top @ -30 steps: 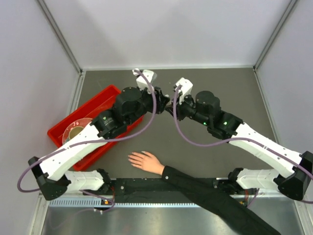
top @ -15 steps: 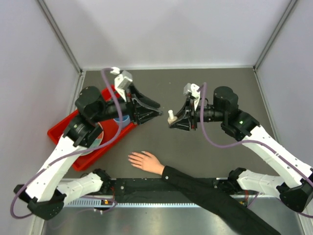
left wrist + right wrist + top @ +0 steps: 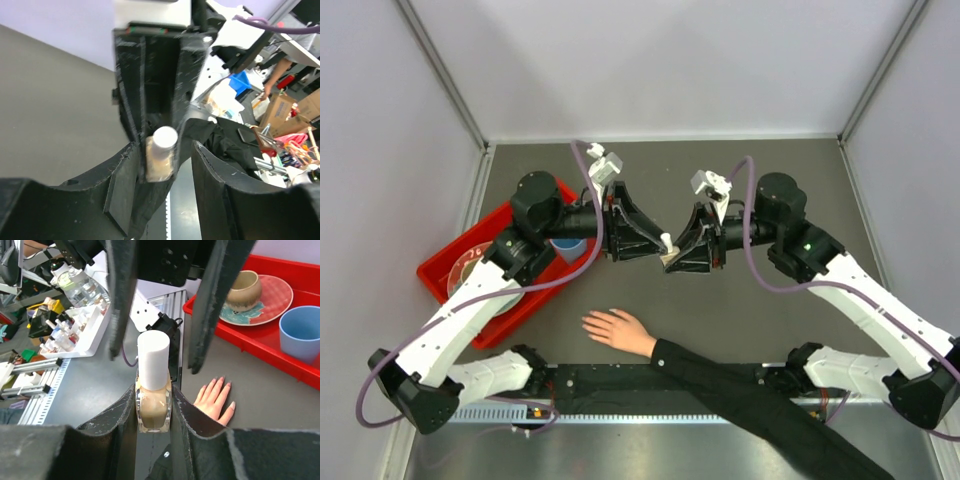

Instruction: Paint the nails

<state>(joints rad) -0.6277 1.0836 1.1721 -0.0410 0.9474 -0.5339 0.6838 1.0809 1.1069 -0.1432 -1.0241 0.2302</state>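
Looking down on a dark grey tabletop [image 3: 800, 180], boxed in by pale lilac-white panels: back wall [image 3: 660, 60], left wall [image 3: 380, 150], right wall [image 3: 920, 130]. Joining at the corners along slanting aluminium posts [image 3: 443, 75]. Ending at the near side in a brushed metal strip [image 3: 620, 455]. Getting soft, even light and throwing only faint shadows. Glimpsing a cluttered workshop past the open front: cardboard box [image 3: 278, 112], blue bin [image 3: 244, 80], white tray of small bottles [image 3: 92, 322], perforated rail [image 3: 30, 405].

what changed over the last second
The left gripper moved away a little, then back to the bottle, its open jaws now flanking the cap. The right gripper stayed shut on the bottle; the hand did not move.
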